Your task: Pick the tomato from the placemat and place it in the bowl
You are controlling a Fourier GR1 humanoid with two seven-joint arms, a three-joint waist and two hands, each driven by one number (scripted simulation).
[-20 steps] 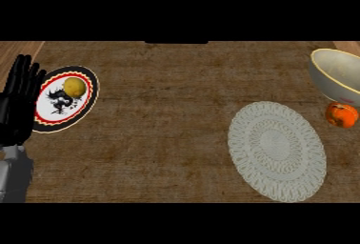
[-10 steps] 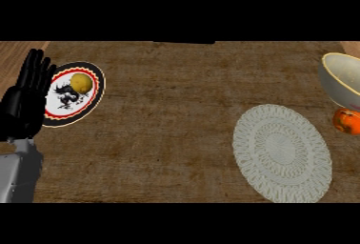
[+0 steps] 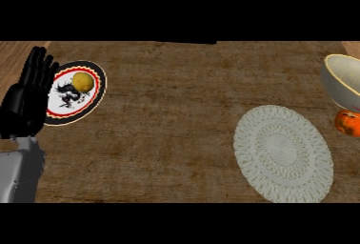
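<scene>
While our left hand (image 3: 28,102) rests with fingers straight, holding nothing — tomato (image 3: 347,123) beside bowl (image 3: 342,81) | placemat (image 3: 283,153) bare

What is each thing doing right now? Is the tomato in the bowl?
Tomato: not in the bowl, beside it, off the placemat.
Bowl: upright, nothing seen inside.
Placemat: flat, bare.
Plate: holds a yellow ball.
Left hand: open, resting.
</scene>
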